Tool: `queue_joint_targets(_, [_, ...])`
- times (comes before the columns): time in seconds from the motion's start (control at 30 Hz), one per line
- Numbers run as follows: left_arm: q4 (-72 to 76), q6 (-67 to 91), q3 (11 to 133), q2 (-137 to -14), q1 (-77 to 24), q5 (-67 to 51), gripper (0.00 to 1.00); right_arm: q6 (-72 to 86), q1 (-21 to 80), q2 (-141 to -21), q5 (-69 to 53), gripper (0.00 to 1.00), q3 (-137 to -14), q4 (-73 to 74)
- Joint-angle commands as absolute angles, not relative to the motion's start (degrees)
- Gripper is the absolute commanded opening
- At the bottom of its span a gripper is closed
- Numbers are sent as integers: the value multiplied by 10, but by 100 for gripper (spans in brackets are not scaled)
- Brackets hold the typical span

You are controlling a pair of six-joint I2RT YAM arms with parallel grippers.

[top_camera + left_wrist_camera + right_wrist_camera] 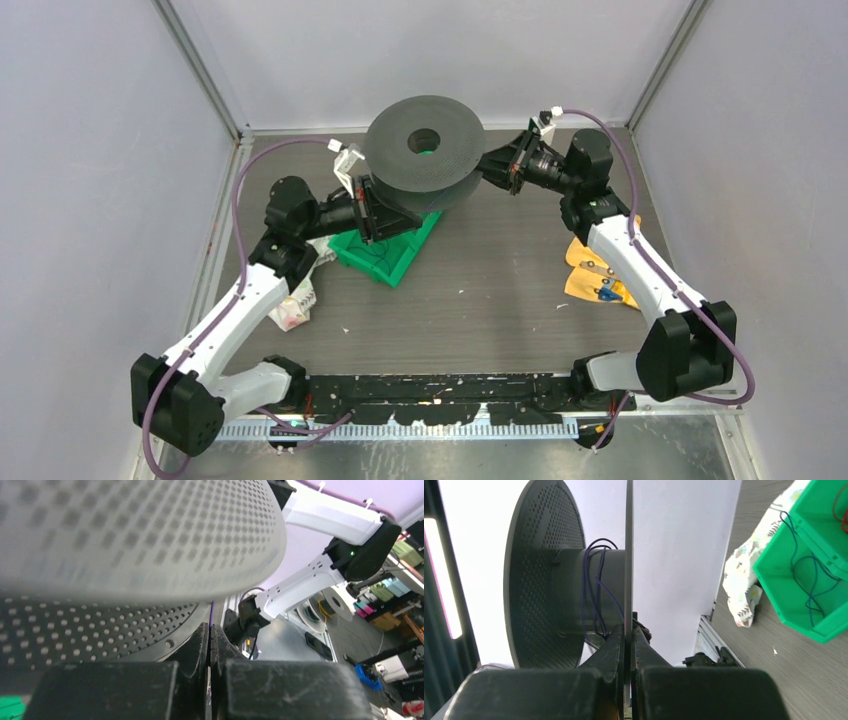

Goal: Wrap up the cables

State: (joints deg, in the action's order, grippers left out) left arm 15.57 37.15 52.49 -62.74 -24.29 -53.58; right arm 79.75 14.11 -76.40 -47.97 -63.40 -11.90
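Spool (pixel 400 165): black, wide, two perforated flanges. It is held up off the bench (pixel 480 300), tilted, over the far corner of the bin (pixel 375 262).

Left tool (pixel 385 205): at the spool's near-left rim. In the left wrist view its fingers (pixel 197 642) are pressed almost together at the edge of the dark flange (pixel 100 625), clenched on a thin purple strand as far as can be seen.

Right tool (pixel 490 165): at the spool's right rim. In the right wrist view the tool (pixel 628 635) is clamped on the thin flange, seen edge-on as a line running up from between the fingers.

Cables (pixel 591 580): dark, very thin strands looped a few slack turns round the hub, between the two flanges. One strand crosses the others at a slant.

Blue cable (pixel 806 587): lies in loose curves inside the green bin (pixel 824 630), apart from the spool.

Cloth (pixel 744 575): white, patterned, crumpled on the bench just beside the bin. In the top view it (pixel 295 305) lies by the left arm.

Bench (pixel 804 675): dark wood grain.
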Motion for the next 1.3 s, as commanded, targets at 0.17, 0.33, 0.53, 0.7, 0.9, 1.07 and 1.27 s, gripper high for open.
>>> queue_joint_targets(0.17, [402, 534, 500, -619, -241, -436, 0, 904, 145, -758, -523, 1, -612, -310])
queue_joint_targets(0.33, [381, 559, 528, -634, -234, -452, 0, 878, 145, -748, -531, 1, -606, -291])
queue_joint_targets(0.53, [314, 544, 565, -639, -228, -474, 0, 826, 144, -738, -559, 0, -612, -248])
queue_joint_targets(0.7, [275, 515, 577, -638, -200, -519, 0, 851, 141, -744, -584, 1, -615, -272])
queue_joint_targets(0.9, [274, 514, 594, -660, -157, -580, 0, 865, 140, -739, -625, 1, -607, -283])
queue_joint_targets(1.07, [322, 567, 617, -703, -142, -638, 0, 855, 139, -724, -642, 1, -597, -282])
queue_joint_targets(1.27, [417, 649, 634, -753, -131, -697, 0, 843, 140, -712, -662, 1, -587, -282])
